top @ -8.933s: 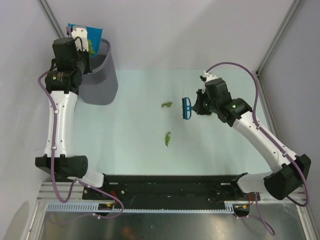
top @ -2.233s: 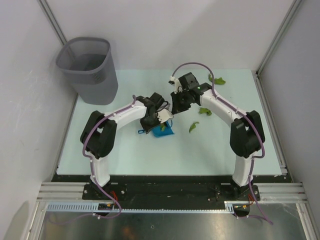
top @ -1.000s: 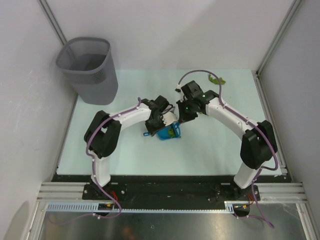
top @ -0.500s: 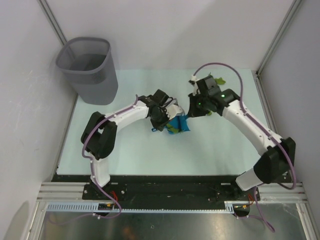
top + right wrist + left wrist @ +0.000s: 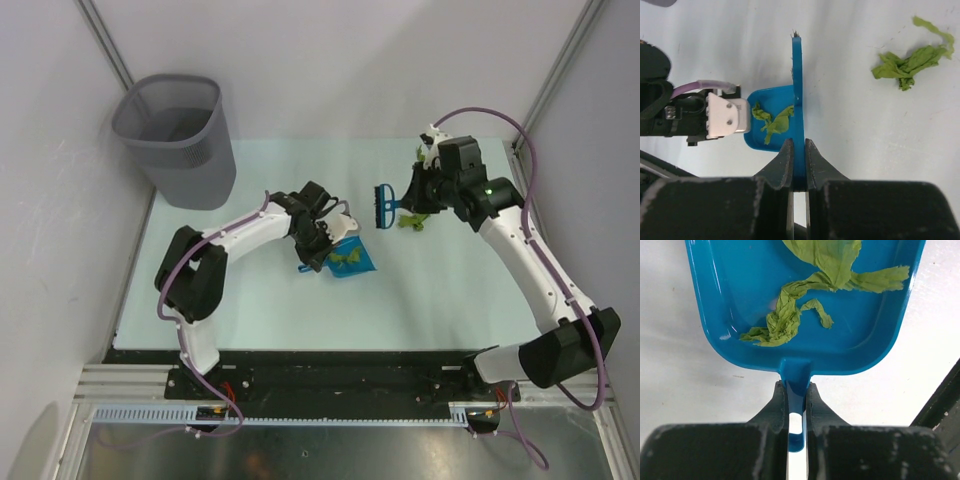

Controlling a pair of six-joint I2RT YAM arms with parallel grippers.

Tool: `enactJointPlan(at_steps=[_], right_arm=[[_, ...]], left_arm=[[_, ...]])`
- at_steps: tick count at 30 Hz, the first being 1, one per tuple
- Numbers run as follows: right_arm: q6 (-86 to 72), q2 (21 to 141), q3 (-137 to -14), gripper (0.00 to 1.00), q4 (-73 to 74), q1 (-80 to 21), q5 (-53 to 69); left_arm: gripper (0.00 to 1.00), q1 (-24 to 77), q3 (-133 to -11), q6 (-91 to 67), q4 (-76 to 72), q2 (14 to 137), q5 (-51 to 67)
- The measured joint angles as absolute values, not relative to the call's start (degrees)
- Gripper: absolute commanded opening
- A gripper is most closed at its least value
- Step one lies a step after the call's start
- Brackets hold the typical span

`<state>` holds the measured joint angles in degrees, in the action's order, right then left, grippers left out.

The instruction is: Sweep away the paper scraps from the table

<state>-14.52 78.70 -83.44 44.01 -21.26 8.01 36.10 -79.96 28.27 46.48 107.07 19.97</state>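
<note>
now several green paper scraps lie inside the blue dustpan, which sits on the table near the middle. the left gripper is pinched narrow on the dustpan's handle. the right gripper is squeezed tight on the blue brush. the brush is held to the right of the dustpan and a little farther away, apart from it. two loose scraps lie on the table to the right of the brush, not touching it.

from the top camera those loose scraps are partly hidden under the right arm, so only a bit of green shows. the right wrist camera sees the brush edge-on, so its bristles are hard to make out. the far end of the dustpan is cut off in the left wrist view.

the scraps are bright green, crumpled and torn like little leaves, some long and thin. a grey wastebasket stands at the far left corner.
</note>
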Motion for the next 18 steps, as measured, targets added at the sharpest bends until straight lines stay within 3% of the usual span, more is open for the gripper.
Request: enactJointPlan(at_steps=[12,18], right_arm=[[-13.4,68.1,-83.4,0.0,46.2,-7.4,6.3],[-12.5,66.8,-82.6,0.0,46.8,-6.8,6.7]], left_arm=[[0.0,27.0,-88.7,20.0,47.2,100.4,21.3],[0.0,19.8,-97.1,13.8,47.0,96.4,15.9]])
